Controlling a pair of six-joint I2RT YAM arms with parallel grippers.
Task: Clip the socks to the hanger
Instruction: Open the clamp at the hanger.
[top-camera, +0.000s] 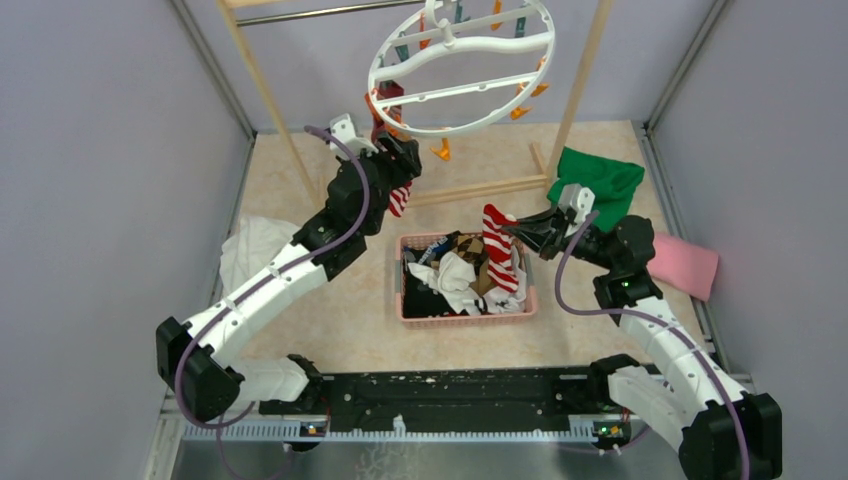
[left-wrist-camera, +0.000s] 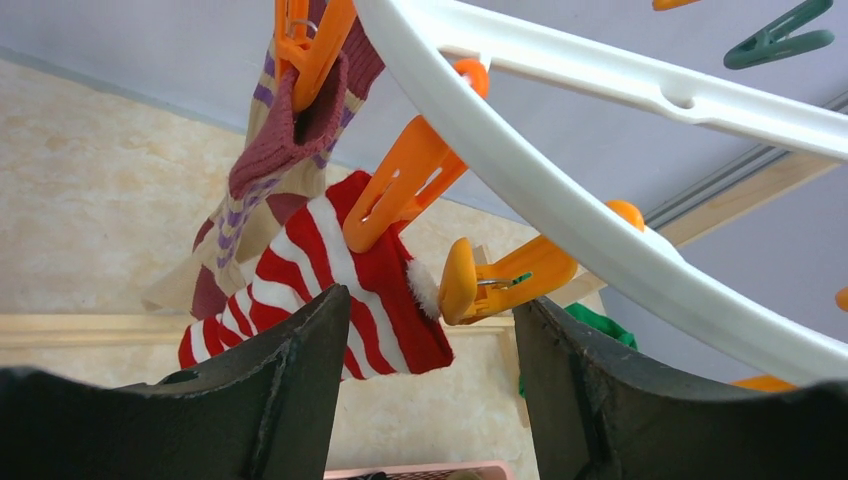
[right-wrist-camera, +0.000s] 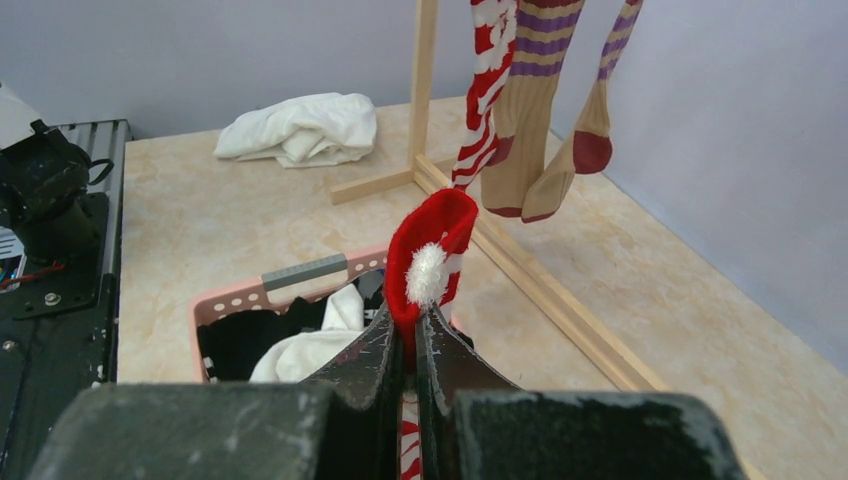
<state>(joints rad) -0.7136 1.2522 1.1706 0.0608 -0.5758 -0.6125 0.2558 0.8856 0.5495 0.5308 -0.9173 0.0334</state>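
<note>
The white ring hanger (top-camera: 460, 65) hangs from the rail at the back. A red-and-white striped sock (left-wrist-camera: 330, 290) is clipped in an orange peg (left-wrist-camera: 400, 195) beside a tan and maroon sock (left-wrist-camera: 270, 170). My left gripper (left-wrist-camera: 430, 300) is open just below them, nothing between its fingers, and a free orange peg (left-wrist-camera: 500, 280) sits above the gap. In the top view the left gripper (top-camera: 400, 150) is under the ring's left rim. My right gripper (right-wrist-camera: 410, 325) is shut on a second red-and-white sock (right-wrist-camera: 432, 240), held up over the basket (top-camera: 500, 250).
A pink basket (top-camera: 465, 318) of several socks stands mid-table. The wooden rack frame (top-camera: 480, 188) crosses behind it. A green cloth (top-camera: 600, 180) and a pink cloth (top-camera: 685, 265) lie at the right. A white cloth (top-camera: 250, 245) lies at the left.
</note>
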